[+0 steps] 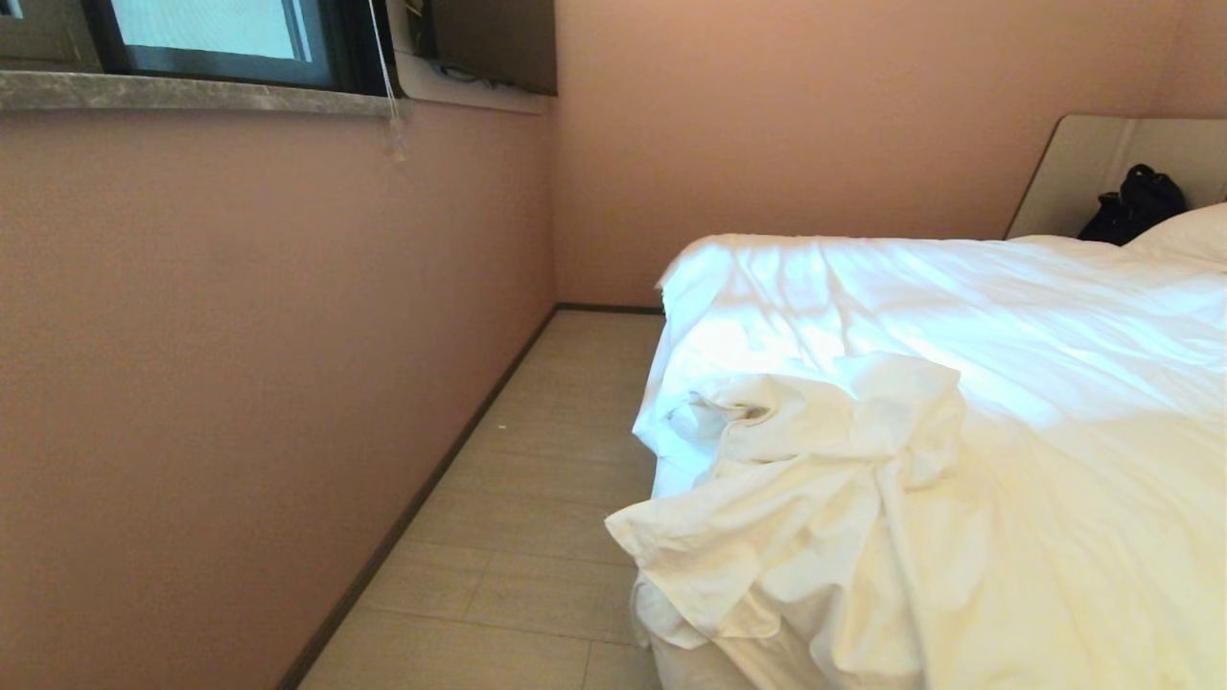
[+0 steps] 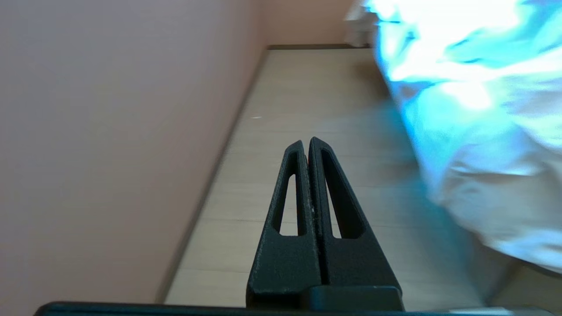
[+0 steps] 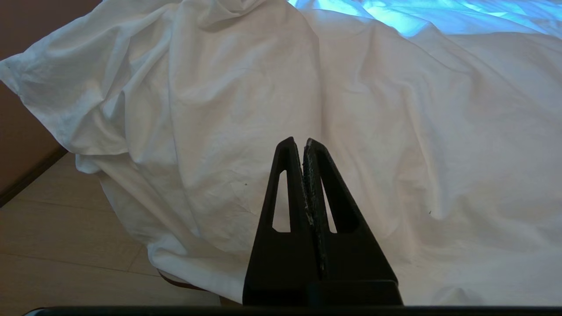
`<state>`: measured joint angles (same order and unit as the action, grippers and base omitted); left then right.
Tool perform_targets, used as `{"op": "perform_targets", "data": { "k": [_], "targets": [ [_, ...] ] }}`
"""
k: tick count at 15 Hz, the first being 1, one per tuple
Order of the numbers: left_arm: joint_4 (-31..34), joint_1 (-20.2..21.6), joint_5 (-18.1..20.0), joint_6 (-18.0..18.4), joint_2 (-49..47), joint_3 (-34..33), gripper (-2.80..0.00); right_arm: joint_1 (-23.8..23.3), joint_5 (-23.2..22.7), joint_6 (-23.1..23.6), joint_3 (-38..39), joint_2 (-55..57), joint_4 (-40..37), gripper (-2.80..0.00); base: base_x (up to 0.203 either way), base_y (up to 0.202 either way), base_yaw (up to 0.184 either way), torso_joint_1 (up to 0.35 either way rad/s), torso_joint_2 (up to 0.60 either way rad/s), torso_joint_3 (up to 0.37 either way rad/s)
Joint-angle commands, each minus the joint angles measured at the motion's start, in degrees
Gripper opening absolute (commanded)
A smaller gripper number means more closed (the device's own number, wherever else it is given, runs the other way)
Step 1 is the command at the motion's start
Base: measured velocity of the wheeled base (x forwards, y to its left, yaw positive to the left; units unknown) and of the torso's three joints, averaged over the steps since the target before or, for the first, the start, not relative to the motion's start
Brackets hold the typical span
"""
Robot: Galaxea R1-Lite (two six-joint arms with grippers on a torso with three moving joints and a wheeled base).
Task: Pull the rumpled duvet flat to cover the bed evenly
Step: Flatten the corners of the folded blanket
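— Start with the pincers. How do they stand?

— The left gripper (image 2: 306, 141) has its two black fingers pressed together with nothing between them. It hangs over the pale tiled floor (image 2: 307, 101) in the aisle between the pink wall (image 2: 114, 131) and the side of the bed, clear of the cloth. The right gripper (image 3: 297, 141) is pinched closed too, and empty, pointing at the white fabric that drapes over the near corner of the mattress. Whether its tips touch the cloth I cannot say. Neither arm shows in the head view.

— And the duvet?

— The duvet (image 1: 959, 431) lies over the bed (image 1: 1102, 163), fairly smooth across the far part, where bright window light falls on it. At the near left corner it is bunched: a rumpled heap (image 1: 815, 460) is folded back on itself on top, and a loose flap (image 1: 671, 546) sticks out past the edge over the floor.

— Anything else around?

— A white pillow (image 1: 1189, 235) at the far right, beside a dark bag (image 1: 1131, 206) resting against the pale headboard. A window (image 1: 211, 34) with a grey stone sill (image 1: 192, 94) is high on the left wall, a blind cord (image 1: 388, 86) hanging past it.
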<state>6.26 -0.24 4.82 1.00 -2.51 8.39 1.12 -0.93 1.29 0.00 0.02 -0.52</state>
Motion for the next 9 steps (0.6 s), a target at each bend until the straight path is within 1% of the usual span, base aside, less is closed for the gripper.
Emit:
{"op": "perform_targets", "data": {
  "k": [1, 2, 4, 7, 9],
  "targets": [
    [0.1, 0.0, 1.4, -1.0, -5.4, 1.9, -2.80, 0.0, 0.0, 0.0, 0.0, 0.0, 0.0, -2.80, 0.000, 0.000, 0.000, 0.000, 0.00, 0.000],
    [-0.1, 0.0, 3.9, -3.2, -8.3, 2.6, -2.80, 0.0, 0.0, 0.0, 0.0, 0.0, 0.0, -2.80, 0.000, 0.000, 0.000, 0.000, 0.00, 0.000],
    [-0.4, 0.0, 10.1, -8.3, -13.0, 4.1, -2.80, 0.0, 0.0, 0.0, 0.0, 0.0, 0.0, -2.80, 0.000, 0.000, 0.000, 0.000, 0.00, 0.000],
    [-2.2, 0.0, 17.2, -13.0, -22.5, 6.0, -2.80, 0.0, 0.0, -0.1, 0.0, 0.0, 0.0, -2.80, 0.000, 0.000, 0.000, 0.000, 0.00, 0.000],
    [-5.1, 0.0, 20.6, -14.5, -28.5, 6.4, -2.80, 0.0, 0.0, 0.0, 0.0, 0.0, 0.0, -2.80, 0.000, 0.000, 0.000, 0.000, 0.00, 0.000]
  ]
}}
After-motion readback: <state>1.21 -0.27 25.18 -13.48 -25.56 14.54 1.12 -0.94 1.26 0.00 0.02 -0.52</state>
